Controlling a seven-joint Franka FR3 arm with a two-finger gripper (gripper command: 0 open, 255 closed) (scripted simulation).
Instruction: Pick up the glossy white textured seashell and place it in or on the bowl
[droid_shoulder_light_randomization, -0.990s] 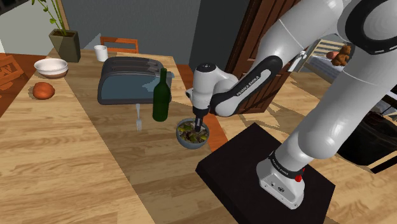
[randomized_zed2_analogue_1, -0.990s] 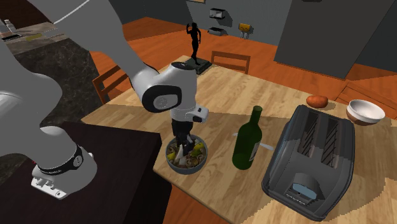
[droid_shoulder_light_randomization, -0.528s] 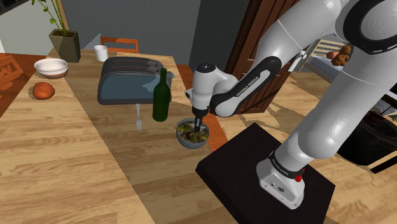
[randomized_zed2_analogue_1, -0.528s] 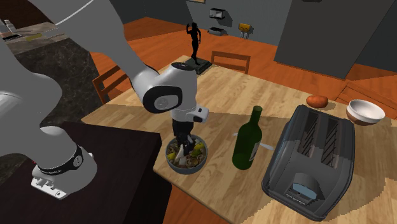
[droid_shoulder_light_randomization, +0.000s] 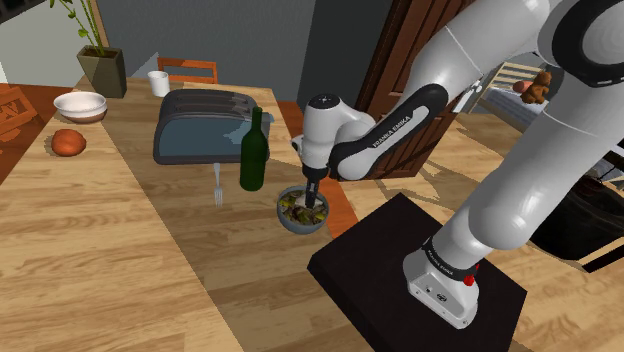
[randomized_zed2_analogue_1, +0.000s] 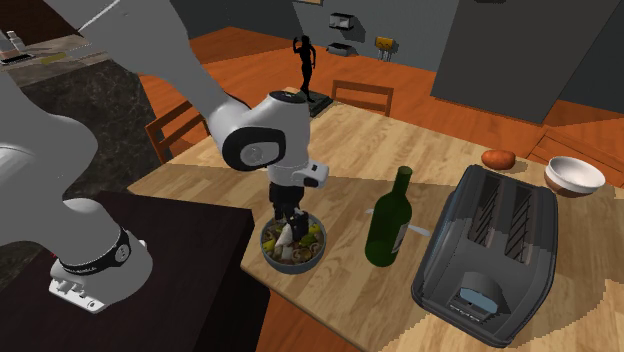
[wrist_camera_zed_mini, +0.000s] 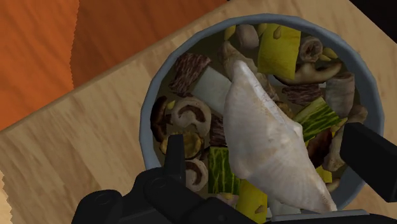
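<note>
The gripper (randomized_zed2_analogue_1: 288, 217) has lifted slightly from where it hung half a second ago, fingers spread wide and clear of the pale, ridged seashell (wrist_camera_zed_mini: 267, 146), which lies in the blue-grey bowl (wrist_camera_zed_mini: 153, 108) at the tabletop's (droid_shoulder_light_randomization: 120, 250) edge nearest the stand. The rise with the shell left behind suggests the release is made and the placing all but done. The bowl already holds what look like mushroom slices and yellow-green chunks, with the shell resting on top. A second, white bowl (droid_shoulder_light_randomization: 80, 104) sits well apart at the tabletop's far end, apparently empty, and a green bottle (droid_shoulder_light_randomization: 254, 150) stands near the filled bowl.
</note>
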